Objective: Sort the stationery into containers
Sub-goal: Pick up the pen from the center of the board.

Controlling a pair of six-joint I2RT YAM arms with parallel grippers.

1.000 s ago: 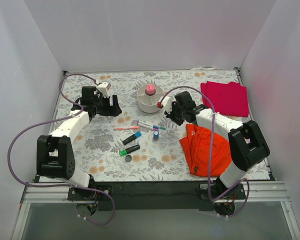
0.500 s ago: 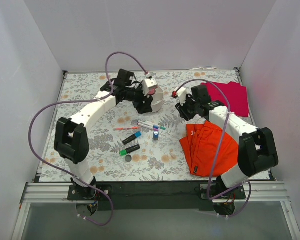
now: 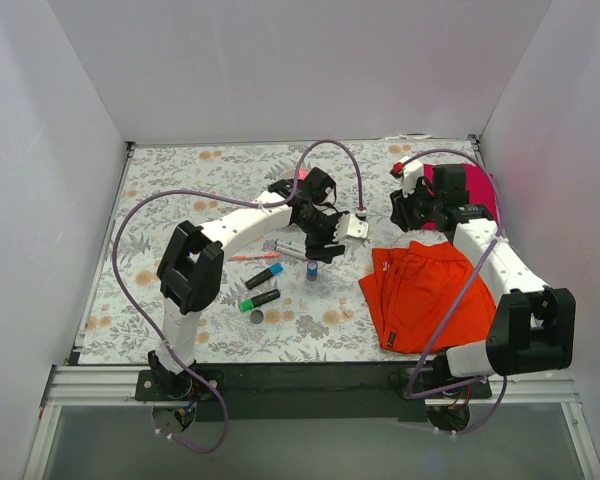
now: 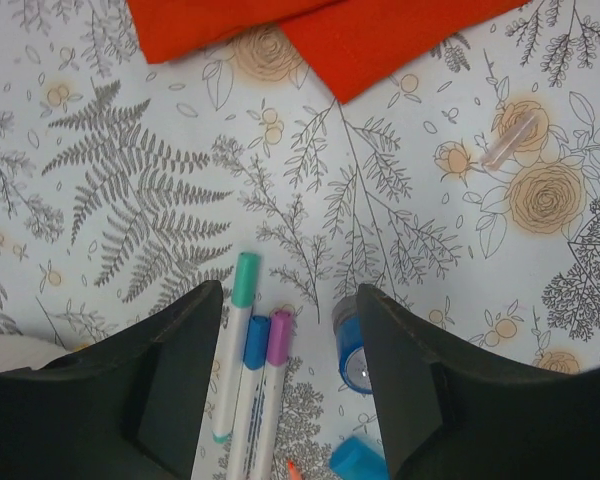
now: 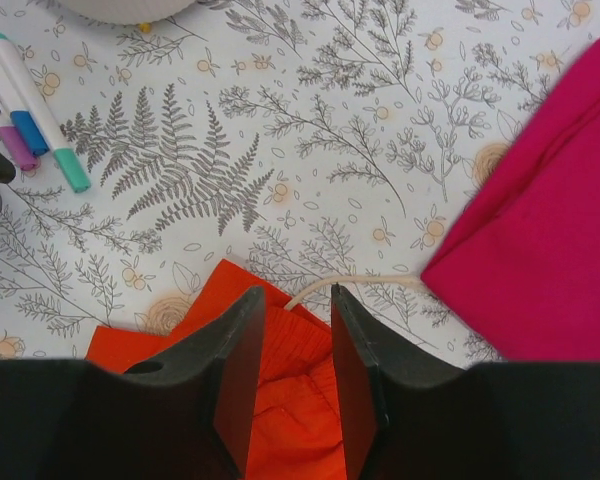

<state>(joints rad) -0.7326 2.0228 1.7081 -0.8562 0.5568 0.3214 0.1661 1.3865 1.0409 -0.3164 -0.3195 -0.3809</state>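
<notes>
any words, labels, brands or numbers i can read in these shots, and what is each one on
No readable text in any view.
The thin white pens carry at most faint barrel marks, too blurred to read.
The small blue cylinder, orange cloth and magenta cloth show no lettering.

From above, my left arm hides almost all of the bowl. My right wrist view catches only a strip of its rim at the top edge, well beyond the orange cloth. Apart from that cloth, two of the three pens run off the bottom edge of my left wrist view, as does a blue cap. Near the cloth lies a small clear piece, too blurred to identify.
</notes>
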